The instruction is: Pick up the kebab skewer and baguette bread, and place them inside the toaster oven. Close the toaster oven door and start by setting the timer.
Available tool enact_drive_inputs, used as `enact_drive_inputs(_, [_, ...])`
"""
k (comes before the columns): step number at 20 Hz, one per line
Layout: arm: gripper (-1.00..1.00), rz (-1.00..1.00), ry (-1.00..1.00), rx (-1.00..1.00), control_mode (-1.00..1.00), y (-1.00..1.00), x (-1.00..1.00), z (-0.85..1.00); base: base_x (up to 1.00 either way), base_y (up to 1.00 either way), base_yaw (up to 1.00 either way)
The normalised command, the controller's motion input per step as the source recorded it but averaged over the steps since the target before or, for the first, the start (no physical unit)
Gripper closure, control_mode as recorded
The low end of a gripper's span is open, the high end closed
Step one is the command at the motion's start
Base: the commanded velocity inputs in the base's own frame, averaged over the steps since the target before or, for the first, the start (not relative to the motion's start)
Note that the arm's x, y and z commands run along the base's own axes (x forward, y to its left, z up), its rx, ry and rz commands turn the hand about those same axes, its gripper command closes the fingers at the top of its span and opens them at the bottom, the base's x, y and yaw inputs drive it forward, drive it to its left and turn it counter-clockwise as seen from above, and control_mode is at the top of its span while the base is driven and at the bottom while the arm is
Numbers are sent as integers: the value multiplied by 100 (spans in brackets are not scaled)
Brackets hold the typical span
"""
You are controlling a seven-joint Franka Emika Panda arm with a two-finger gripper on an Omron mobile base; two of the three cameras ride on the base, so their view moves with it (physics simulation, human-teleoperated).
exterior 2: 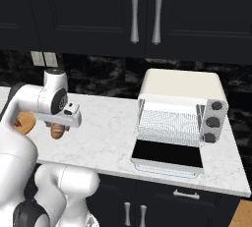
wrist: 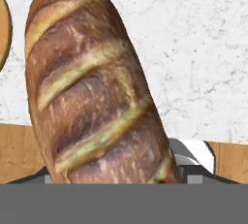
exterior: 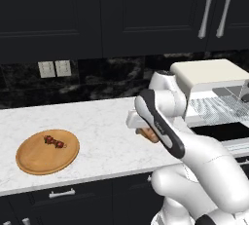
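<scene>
While the gripper (exterior 2: 59,124) is hanging above the marble counter (exterior: 102,121), the baguette (wrist: 92,87) is sitting between its wide-spread jaws, lifted clear. Well apart, the skewer (exterior: 54,141) is lying on the wooden plate (exterior: 29,160), and the toaster oven (exterior 2: 179,104) is standing open.

I see the golden-brown baguette (wrist: 92,87) close up over the white counter, its crust scored with pale diagonal slashes, the dark red skewer (exterior: 54,141) lying on the wooden plate, and the cream toaster oven (exterior 2: 180,108) with its glass door (exterior 2: 168,156) folded down flat.
</scene>
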Motion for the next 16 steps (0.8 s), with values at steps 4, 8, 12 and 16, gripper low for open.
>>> enact_drive_inputs(4, [100,-15,-8,-1,-100,-100,-16,21,0,0,0])
enact_drive_inputs(8, [100,-8,-3,-5,-100,-100,-16,8,0,0,0])
enact_drive_inputs(12, [100,-3,0,-6,-100,-100,-14,1,0,0,0])
enact_drive_inputs(16, [100,-2,1,-5,-100,-100,1,0,0,0,0])
